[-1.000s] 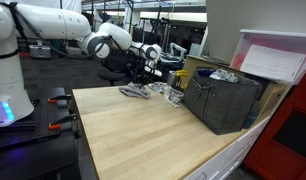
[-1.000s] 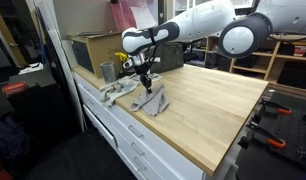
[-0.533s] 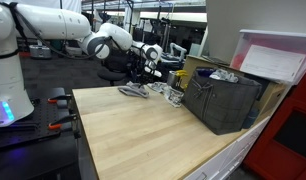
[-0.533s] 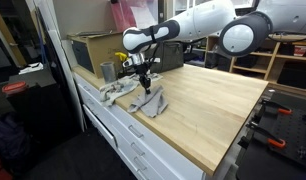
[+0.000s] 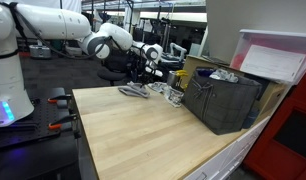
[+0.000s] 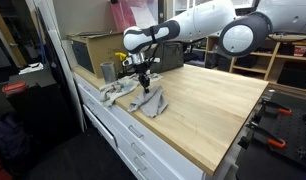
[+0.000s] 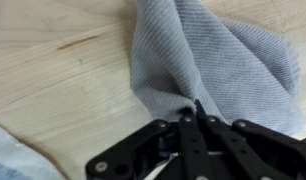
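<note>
i have my gripper (image 7: pixel 190 112) squeezed tight on a fold of the gray cloth (image 7: pixel 218 60), so the grab is done, but most of it lies on the wooden table (image 7: pixel 53 80), not lifted yet.

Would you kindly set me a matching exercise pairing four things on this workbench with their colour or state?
1 gripper
2 grey cloth
3 crate
4 metal cup

A dark, at the table's end
B shut
C silvery, standing on the table
D pinched at a fold

Pairs: 1-B, 2-D, 3-A, 4-C
</note>
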Available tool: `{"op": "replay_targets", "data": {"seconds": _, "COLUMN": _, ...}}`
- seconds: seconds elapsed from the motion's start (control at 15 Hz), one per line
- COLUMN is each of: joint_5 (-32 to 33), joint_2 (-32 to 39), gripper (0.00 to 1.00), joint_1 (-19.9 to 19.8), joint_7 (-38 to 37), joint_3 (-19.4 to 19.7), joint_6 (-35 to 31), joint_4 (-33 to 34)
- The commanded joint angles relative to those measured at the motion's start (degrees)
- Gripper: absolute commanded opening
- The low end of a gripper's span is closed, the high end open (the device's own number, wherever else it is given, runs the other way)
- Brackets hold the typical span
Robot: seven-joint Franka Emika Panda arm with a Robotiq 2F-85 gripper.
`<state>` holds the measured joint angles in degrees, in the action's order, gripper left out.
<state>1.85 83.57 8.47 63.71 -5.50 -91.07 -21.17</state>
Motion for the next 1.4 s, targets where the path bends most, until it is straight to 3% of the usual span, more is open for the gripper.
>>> {"op": "replay_targets", "data": {"seconds": 0.0, "joint_5": -1.1, "joint_2": -1.1, "gripper": 0.01, "joint_1": 0.3, "joint_7": 0.1, "joint_3": -0.6, "joint_6": -1.2, "joint_4": -0.5}}
{"op": "replay_targets", "data": {"seconds": 0.07, "joint_5": -1.2, "joint_2": -1.1, "gripper": 0.04, "joint_1": 0.4, "joint_7": -0.1, "joint_3": -0.8, "joint_6": -1.3, "joint_4": -0.5}}
{"op": "replay_targets", "data": {"seconds": 0.13, "joint_5": -1.2, "joint_2": -1.2, "gripper": 0.30, "joint_1": 0.5, "joint_7": -0.3, "joint_3": -1.0, "joint_6": -1.3, "joint_4": -0.5}}
{"op": "replay_targets", "data": {"seconds": 0.27, "joint_5": -1.3, "joint_2": -1.4, "gripper": 0.35, "joint_1": 0.7, "joint_7": -0.4, "joint_3": -1.2, "joint_6": -1.2, "joint_4": -0.4}}
{"op": "replay_targets", "data": {"seconds": 0.47, "joint_5": -1.4, "joint_2": -1.8, "gripper": 0.59, "joint_1": 0.9, "joint_7": -0.6, "joint_3": -1.5, "joint_6": -1.1, "joint_4": -0.4}}
{"op": "replay_targets", "data": {"seconds": 0.53, "joint_5": -1.5, "joint_2": -1.9, "gripper": 0.59, "joint_1": 0.9, "joint_7": -0.4, "joint_3": -1.6, "joint_6": -1.1, "joint_4": -0.4}}
{"op": "replay_targets", "data": {"seconds": 0.6, "joint_5": -1.6, "joint_2": -1.9, "gripper": 0.24, "joint_1": 0.9, "joint_7": -0.4, "joint_3": -1.7, "joint_6": -1.0, "joint_4": -0.5}}
{"op": "replay_targets", "data": {"seconds": 0.73, "joint_5": -2.1, "joint_2": -1.7, "gripper": 0.28, "joint_1": 0.8, "joint_7": -0.4, "joint_3": -2.0, "joint_6": -1.2, "joint_4": -0.5}}
{"op": "replay_targets", "data": {"seconds": 0.93, "joint_5": -2.8, "joint_2": -1.5, "gripper": 0.05, "joint_1": 0.7, "joint_7": -0.4, "joint_3": -2.3, "joint_6": -1.4, "joint_4": -0.5}}
{"op": "replay_targets", "data": {"seconds": 1.0, "joint_5": -2.9, "joint_2": -1.5, "gripper": 0.01, "joint_1": 0.7, "joint_7": -0.4, "joint_3": -2.4, "joint_6": -1.4, "joint_4": -0.4}}
{"op": "replay_targets", "data": {"seconds": 1.33, "joint_5": -2.7, "joint_2": -1.7, "gripper": 0.01, "joint_1": 1.1, "joint_7": 1.9, "joint_3": -2.4, "joint_6": -1.1, "joint_4": -0.5}}
